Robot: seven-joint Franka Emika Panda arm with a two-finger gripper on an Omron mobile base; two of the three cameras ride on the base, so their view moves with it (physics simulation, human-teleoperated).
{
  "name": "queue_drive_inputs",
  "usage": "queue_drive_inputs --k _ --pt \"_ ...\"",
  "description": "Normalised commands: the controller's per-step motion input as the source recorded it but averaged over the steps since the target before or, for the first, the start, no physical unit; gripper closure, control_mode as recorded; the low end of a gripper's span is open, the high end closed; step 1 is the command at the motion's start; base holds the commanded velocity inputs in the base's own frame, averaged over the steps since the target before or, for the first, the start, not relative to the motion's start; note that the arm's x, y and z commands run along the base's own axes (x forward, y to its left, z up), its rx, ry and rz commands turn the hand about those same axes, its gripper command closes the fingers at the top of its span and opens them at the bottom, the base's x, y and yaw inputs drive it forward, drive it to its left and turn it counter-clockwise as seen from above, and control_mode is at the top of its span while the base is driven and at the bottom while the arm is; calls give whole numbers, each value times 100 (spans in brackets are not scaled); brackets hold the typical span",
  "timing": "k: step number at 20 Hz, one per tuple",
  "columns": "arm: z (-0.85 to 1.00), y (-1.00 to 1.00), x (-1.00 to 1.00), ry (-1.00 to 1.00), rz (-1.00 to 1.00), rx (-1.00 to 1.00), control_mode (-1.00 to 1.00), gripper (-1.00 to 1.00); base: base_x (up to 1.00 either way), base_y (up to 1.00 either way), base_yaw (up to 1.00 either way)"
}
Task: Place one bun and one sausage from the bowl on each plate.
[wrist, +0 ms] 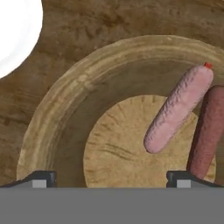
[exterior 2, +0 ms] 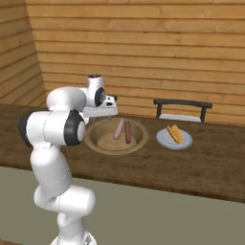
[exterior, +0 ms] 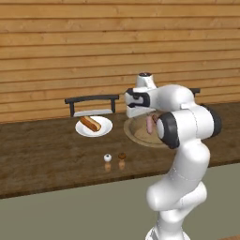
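Note:
The tan-brown bowl (wrist: pixel 48 118) (exterior 2: pixel 95 142) (exterior: pixel 133 136) sits on the wooden counter. In it lie a pink sausage (wrist: pixel 179 109) (exterior 2: pixel 118 129) (exterior: pixel 149 124) and a dark red sausage (wrist: pixel 209 131) (exterior 2: pixel 128 132). My gripper (wrist: pixel 110 178) (exterior 2: pixel 101 115) hovers open over the bowl, with nothing between its fingertips (wrist: pixel 41 178). A white plate (exterior 2: pixel 162 139) (exterior: pixel 104 129) beside the bowl carries an elongated orange-brown bun (exterior 2: pixel 174 133) (exterior: pixel 90 123); whether a sausage lies with it I cannot tell. A white plate edge (wrist: pixel 13 30) shows past the bowl's rim.
A dark-backed chair stands behind the counter, beyond the loaded plate. Two small shakers, one white (exterior: pixel 107 158) and one brown (exterior: pixel 122 156), stand near the counter's front edge. My arm hides part of the bowl in the left base view.

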Motion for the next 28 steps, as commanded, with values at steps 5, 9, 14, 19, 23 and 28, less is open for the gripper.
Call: queue_drive_inputs --k 5,9,14,19,23,28 --pt "-80 -42 7 -3 -9 4 -100 -100 0 0 0" --pt "-37 -44 0 -16 -8 5 -100 -100 0 0 0" --pt "-36 -17 2 -14 -2 6 -100 -100 0 0 0" --pt "-34 0 11 0 0 0 -100 -100 0 0 0" --pt "-15 0 11 0 0 0 -100 -100 0 0 0" --pt "-13 -1 27 0 -5 0 -100 -100 0 0 0"
